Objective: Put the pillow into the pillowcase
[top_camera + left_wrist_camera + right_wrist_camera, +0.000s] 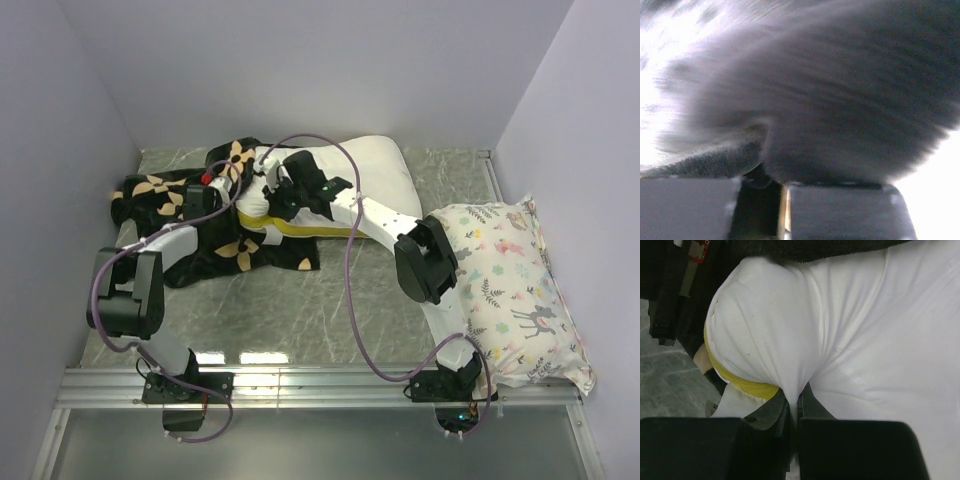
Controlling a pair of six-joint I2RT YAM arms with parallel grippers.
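Note:
The black pillowcase (165, 195) with tan flowers lies bunched at the back left, and its mouth overlaps the near end of the white pillow (375, 165). The pillow's yellow band (290, 228) shows at that end. My left gripper (207, 192) sits on the case; in its wrist view the jaws (765, 187) stand close together with a fold of dark plush pillowcase (830, 100) bulging out of them. My right gripper (272, 196) is shut on a pinch of the pillow's white cloth (795, 400) beside the yellow band (747, 385). Black pillowcase fabric (805, 249) borders the top of that view.
A deer-print pillow (510, 290) lies along the right side, next to the right arm's elbow (428, 260). Walls close in the table at the back and on both sides. A metal rail (320, 385) runs along the near edge by the arm bases.

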